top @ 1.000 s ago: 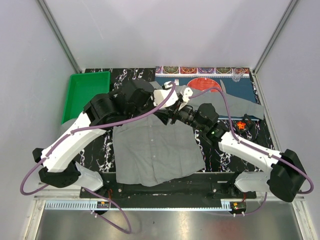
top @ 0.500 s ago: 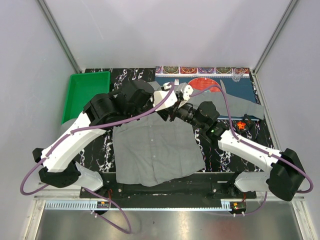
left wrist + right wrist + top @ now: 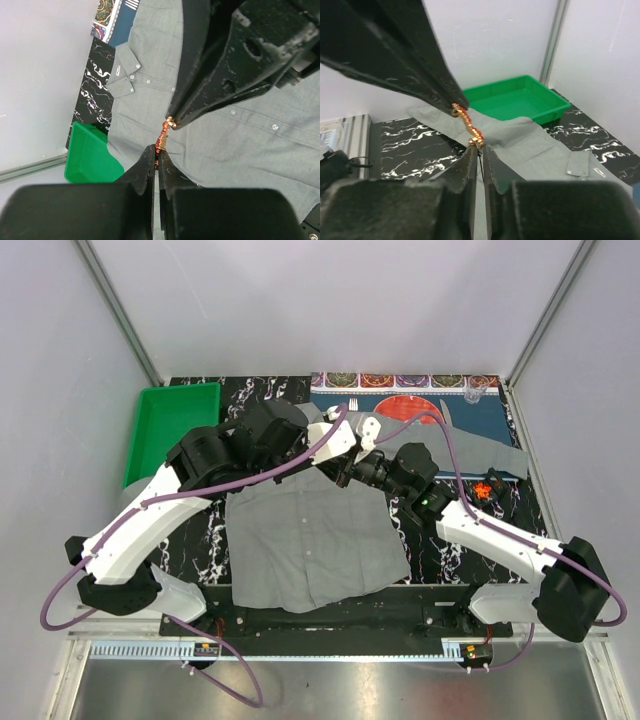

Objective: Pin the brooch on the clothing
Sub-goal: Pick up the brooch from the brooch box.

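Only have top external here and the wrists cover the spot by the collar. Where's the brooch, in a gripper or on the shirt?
Observer: In a gripper. In the left wrist view, the left gripper is shut on one end of the brooch, a small orange-red beaded piece.
Operator: What about the right?
Observer: The right gripper has its tips pinched on the other end, so the brooch spans the two.
Operator: Pinned yet?
Observer: Doesn't look like it. In the right wrist view the brooch sits in the air between the tips. The shirt lies on the table beyond it, with the green tray further back.
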Robot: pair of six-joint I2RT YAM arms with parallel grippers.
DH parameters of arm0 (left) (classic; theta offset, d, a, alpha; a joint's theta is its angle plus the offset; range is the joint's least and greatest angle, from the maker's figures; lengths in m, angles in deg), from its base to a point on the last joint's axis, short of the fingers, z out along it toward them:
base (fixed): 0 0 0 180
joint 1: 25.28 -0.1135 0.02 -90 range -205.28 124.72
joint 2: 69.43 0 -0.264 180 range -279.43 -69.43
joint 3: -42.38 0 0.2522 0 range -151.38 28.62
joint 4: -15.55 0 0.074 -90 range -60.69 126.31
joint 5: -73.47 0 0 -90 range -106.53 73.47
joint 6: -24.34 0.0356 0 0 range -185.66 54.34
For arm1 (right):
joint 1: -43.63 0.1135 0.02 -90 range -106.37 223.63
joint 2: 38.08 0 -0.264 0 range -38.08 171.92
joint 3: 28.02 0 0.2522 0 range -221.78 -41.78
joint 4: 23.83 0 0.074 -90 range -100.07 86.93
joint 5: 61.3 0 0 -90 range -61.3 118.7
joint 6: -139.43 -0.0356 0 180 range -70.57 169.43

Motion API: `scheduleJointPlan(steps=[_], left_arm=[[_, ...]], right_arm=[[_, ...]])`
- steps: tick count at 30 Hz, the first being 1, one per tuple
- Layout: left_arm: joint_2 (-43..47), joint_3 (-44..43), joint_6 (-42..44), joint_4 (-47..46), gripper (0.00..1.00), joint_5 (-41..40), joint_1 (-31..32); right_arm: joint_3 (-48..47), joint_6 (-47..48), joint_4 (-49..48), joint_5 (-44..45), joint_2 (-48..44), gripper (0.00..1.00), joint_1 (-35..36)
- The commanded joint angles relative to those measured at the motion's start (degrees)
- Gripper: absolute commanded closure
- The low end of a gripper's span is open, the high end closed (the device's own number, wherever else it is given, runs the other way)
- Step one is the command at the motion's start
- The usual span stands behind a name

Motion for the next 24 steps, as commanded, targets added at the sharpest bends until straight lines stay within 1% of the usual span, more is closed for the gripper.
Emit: scheduleJointPlan(steps=[1, 3, 7, 8, 10, 12, 13, 14, 15, 16, 17, 18, 19, 21, 22, 23, 24], left_arm=[[1.71, -1.52, -1.57, 0.3, 1.0, 2.61, -0.34], [1.88, -1.52, -2.09, 0.39, 1.0, 3.4, -1.48], [2.41, -1.96, -2.62, 1.18, 1.0, 7.43, -3.85], [2.67, -1.53, -2.62, 1.09, 0.98, 8.23, -4.03], [4.08, -0.65, -2.45, 0.48, 0.66, 11.56, -5.08], [6.61, 1.55, -2.53, -2.05, 0.47, 13.59, -7.09], [7.76, 2.42, -2.71, -3.12, 0.35, 16.39, -8.42], [8.64, 3.56, -3.32, -4.43, 0.32, 17.63, -9.73], [10.31, 3.92, -4.11, -6.19, 0.29, 20.0, -13.58], [11.11, 4.19, -4.55, -6.81, 0.22, 25.94, -15.79], [12.16, 5.67, -5.25, -7.86, 0.19, 28.52, -17.81], [14.43, 7.08, -6.56, -10.92, 0.17, 30.37, -21.4], [15.58, 8.66, -7.27, -12.6, 0.16, 33.87, -23.0], [18.04, 12.62, -9.38, -15.68, 0.15, 37.75, -26.51], [18.58, 13.67, -10.43, -16.31, 0.15, 42.99, -27.32], [19.11, 16.21, -11.66, -17.09, 0.15, 45.57, -28.02], [20.68, 17.97, -14.11, -19.89, 0.15, 48.03, -28.81]], right_arm=[[-0.77, 4.87, -0.53, -4.66, -2.11, 0.93, 0.47], [-0.06, 6.36, -0.09, -5.46, -3.07, 1.0, 0.47], [0.29, 7.51, 3.07, -5.46, -4.65, 1.0, 0.47], [0.2, 7.16, 3.52, -5.63, -5.01, 1.0, 0.39], [-0.23, 4.71, 5.27, -6.34, -5.71, 1.0, 0.47], [-1.11, 0.16, 6.5, -6.25, -6.06, 1.0, 0.47], [-1.38, -1.01, 7.81, -6.34, -6.15, 1.0, 0.39], [-1.55, -3.63, 8.18, -6.34, -6.33, 1.0, 0.39], [-1.55, -7.4, 8.35, -6.43, -6.68, 1.0, 0.39], [-1.55, -9.26, 8.62, -6.25, -6.94, 1.0, 0.47], [-1.64, -11.19, 8.88, -5.99, -7.03, 1.0, 0.39], [-1.73, -14.17, 9.58, -5.38, -7.38, 1.0, 0.39], [-1.9, -15.59, 9.76, -5.2, -7.47, 1.0, 0.39], [-2.52, -19.45, 10.11, -3.89, -7.3, 1.0, 0.39], [-2.78, -20.61, 10.2, -3.53, -7.21, 1.0, 0.39], [-3.22, -21.49, 10.11, -3.44, -7.03, 1.0, 0.3], [-3.4, -22.89, 9.94, -3.61, -6.68, 1.0, 0.39]])
